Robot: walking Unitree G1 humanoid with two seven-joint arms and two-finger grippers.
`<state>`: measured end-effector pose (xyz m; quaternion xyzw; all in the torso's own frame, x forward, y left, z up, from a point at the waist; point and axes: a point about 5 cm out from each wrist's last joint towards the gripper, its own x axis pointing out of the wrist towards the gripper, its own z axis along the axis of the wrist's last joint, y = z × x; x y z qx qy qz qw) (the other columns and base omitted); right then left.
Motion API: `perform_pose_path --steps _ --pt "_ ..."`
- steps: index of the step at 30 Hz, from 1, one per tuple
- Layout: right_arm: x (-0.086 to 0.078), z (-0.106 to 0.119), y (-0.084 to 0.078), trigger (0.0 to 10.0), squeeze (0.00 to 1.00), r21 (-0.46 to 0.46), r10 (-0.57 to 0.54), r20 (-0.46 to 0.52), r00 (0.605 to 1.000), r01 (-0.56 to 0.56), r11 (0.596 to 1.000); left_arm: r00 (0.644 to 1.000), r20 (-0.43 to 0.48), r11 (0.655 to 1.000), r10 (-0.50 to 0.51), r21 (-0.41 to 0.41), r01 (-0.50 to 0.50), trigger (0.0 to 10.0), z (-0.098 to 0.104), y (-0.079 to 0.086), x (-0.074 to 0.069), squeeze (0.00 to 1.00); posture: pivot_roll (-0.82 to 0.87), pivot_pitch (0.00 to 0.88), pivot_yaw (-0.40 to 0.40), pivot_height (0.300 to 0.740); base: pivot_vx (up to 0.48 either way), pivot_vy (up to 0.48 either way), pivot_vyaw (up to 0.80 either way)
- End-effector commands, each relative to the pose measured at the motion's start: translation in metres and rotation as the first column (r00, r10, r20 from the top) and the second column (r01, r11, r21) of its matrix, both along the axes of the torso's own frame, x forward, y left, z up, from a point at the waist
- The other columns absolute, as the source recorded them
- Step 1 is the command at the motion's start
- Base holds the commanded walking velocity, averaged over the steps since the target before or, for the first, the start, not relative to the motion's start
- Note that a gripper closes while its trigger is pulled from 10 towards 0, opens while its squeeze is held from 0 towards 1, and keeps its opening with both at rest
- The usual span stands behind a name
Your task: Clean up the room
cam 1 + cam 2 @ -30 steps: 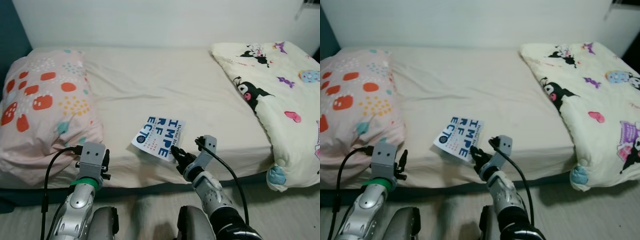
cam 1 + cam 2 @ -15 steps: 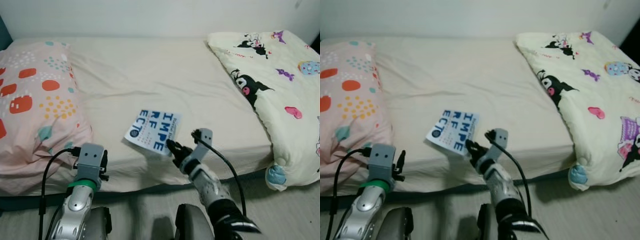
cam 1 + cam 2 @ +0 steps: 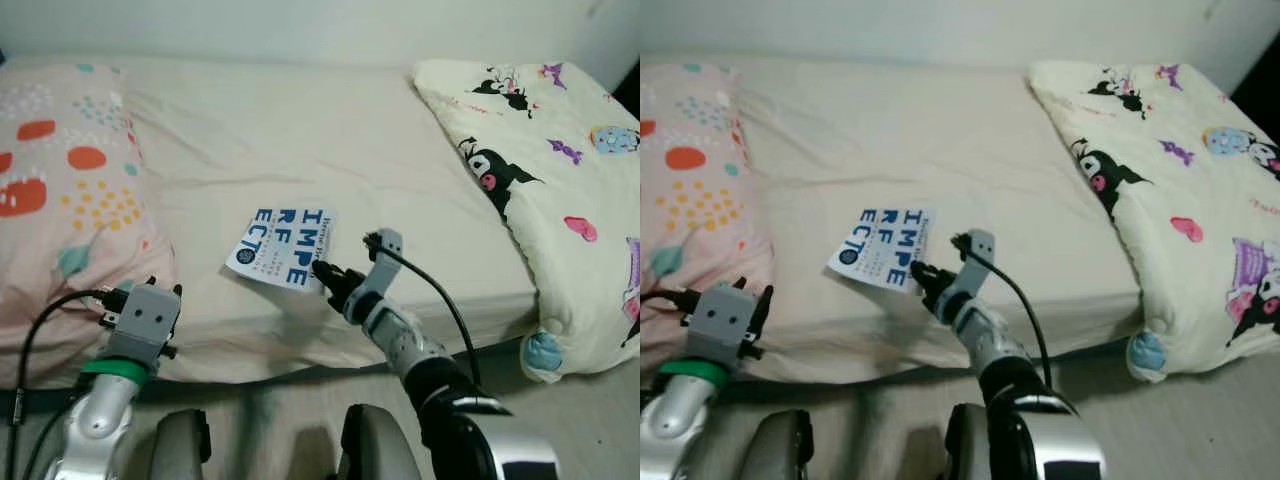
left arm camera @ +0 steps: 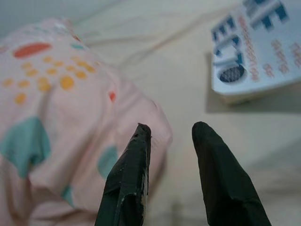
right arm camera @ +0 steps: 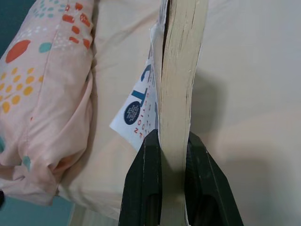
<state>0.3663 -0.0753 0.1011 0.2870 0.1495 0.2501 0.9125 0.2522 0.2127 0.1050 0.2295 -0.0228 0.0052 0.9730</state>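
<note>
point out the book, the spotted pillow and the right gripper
white paperback book with blue lettering [image 3: 284, 246], left eye view: middle of the front cover
pink pillow with orange and teal spots [image 3: 70, 195], left eye view: top face
right gripper [image 5: 172, 151], right wrist view: between the fingertips, jaws shut on the book's page edge

Head eyes look down on bed [image 3: 330, 150]; wrist cameras close, sharing book [image 4: 263, 52].

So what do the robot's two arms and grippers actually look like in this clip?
Both arms are silver metal with rounded segments. The left gripper sits behind a grey boxy camera housing with a green band at the wrist and a black cable looping off it. The right gripper has a similar grey housing and black cable. Each carries two long, tapering black fingers.
</note>
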Motion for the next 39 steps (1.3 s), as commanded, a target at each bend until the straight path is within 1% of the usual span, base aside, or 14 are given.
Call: perform_pose_path --steps 1,5,8,10,14,16,18,22,25,27,28,29,31,39 --pt "-0.005 -0.007 0.010 10.0 0.00 -0.023 0.077 -0.052 0.996 -0.078 0.997 1.000 -0.028 1.000 -0.011 -0.004 0.011 10.0 -0.005 -0.002 -0.010 0.00 0.18 0.126 -0.129 0.579 0.000 0.000 0.00" --pt "-0.008 -0.010 0.018 10.0 0.00 -0.045 0.138 -0.078 0.987 -0.141 0.989 0.999 -0.040 1.000 0.001 -0.010 -0.001 10.0 -0.007 -0.001 -0.018 0.00 0.19 0.134 -0.134 0.579 0.000 0.000 0.00" --pt "-0.021 -0.020 0.035 10.0 0.00 -0.044 0.260 -0.144 0.955 -0.268 0.962 0.999 -0.054 1.000 0.002 -0.014 -0.002 10.0 -0.006 -0.001 -0.028 0.00 0.22 0.155 -0.149 0.579 0.000 0.000 0.00" --pt "-0.027 -0.026 0.039 10.0 0.00 -0.038 0.301 -0.171 0.938 -0.311 0.950 0.998 -0.061 1.000 0.002 -0.015 -0.003 10.0 -0.004 -0.001 -0.032 0.00 0.22 0.157 -0.151 0.579 0.000 0.000 0.00" --pt "-0.031 -0.032 0.042 10.0 0.00 -0.046 0.321 -0.194 0.927 -0.335 0.941 0.998 -0.066 1.000 0.003 -0.014 -0.004 10.0 -0.004 0.000 -0.034 0.00 0.23 0.163 -0.154 0.579 0.000 0.000 0.00" --pt "-0.038 -0.039 0.047 10.0 0.00 -0.042 0.344 -0.226 0.911 -0.362 0.931 0.997 -0.072 1.000 0.010 -0.013 -0.011 10.0 -0.003 0.001 -0.039 0.00 0.24 0.171 -0.158 0.579 0.000 0.000 0.00" --pt "-0.038 -0.039 0.047 10.0 0.00 -0.042 0.344 -0.226 0.911 -0.362 0.931 0.997 -0.072 1.000 0.010 -0.013 -0.011 10.0 -0.003 0.001 -0.039 0.00 0.24 0.171 -0.158 0.579 0.000 0.000 0.00" --pt "-0.043 -0.045 0.052 10.0 0.00 -0.089 0.350 -0.242 0.905 -0.380 0.921 0.997 -0.081 1.000 0.014 -0.011 -0.015 10.0 -0.002 0.002 -0.041 0.00 0.26 0.174 -0.157 0.579 0.000 0.000 0.00" --pt "-0.040 -0.041 0.053 10.0 0.00 -0.114 0.337 -0.226 0.914 -0.368 0.923 0.996 -0.085 1.000 0.015 -0.009 -0.015 10.0 -0.002 0.002 -0.042 0.00 0.26 0.174 -0.157 0.579 0.000 0.000 0.00" --pt "-0.033 -0.034 0.053 10.0 0.00 -0.137 0.302 -0.190 0.934 -0.330 0.934 0.996 -0.088 1.000 0.018 -0.005 -0.018 10.0 0.000 0.003 -0.041 0.00 0.26 0.173 -0.156 0.579 0.000 0.000 0.00" --pt "-0.033 -0.034 0.053 10.0 0.00 -0.137 0.302 -0.190 0.934 -0.330 0.934 0.996 -0.088 1.000 0.018 -0.005 -0.018 10.0 0.000 0.003 -0.041 0.00 0.26 0.173 -0.156 0.579 0.000 0.000 0.00" --pt "-0.026 -0.026 0.051 10.0 0.00 -0.168 0.257 -0.155 0.954 -0.282 0.945 0.996 -0.088 1.000 0.019 -0.003 -0.020 10.0 0.000 0.003 -0.041 0.00 0.26 0.173 -0.155 0.579 0.000 0.000 0.00" --pt "-0.023 -0.023 0.051 10.0 0.00 -0.187 0.242 -0.130 0.961 -0.264 0.946 0.996 -0.088 1.000 0.019 -0.003 -0.019 10.0 0.001 0.003 -0.041 0.00 0.26 0.173 -0.155 0.579 0.000 0.000 0.00" --pt "-0.015 -0.006 0.057 10.0 0.00 -0.239 0.256 -0.030 0.966 -0.255 0.937 0.995 -0.095 1.000 0.020 -0.004 -0.021 10.0 0.001 0.002 -0.041 0.00 0.26 0.172 -0.155 0.579 0.000 0.000 0.00"
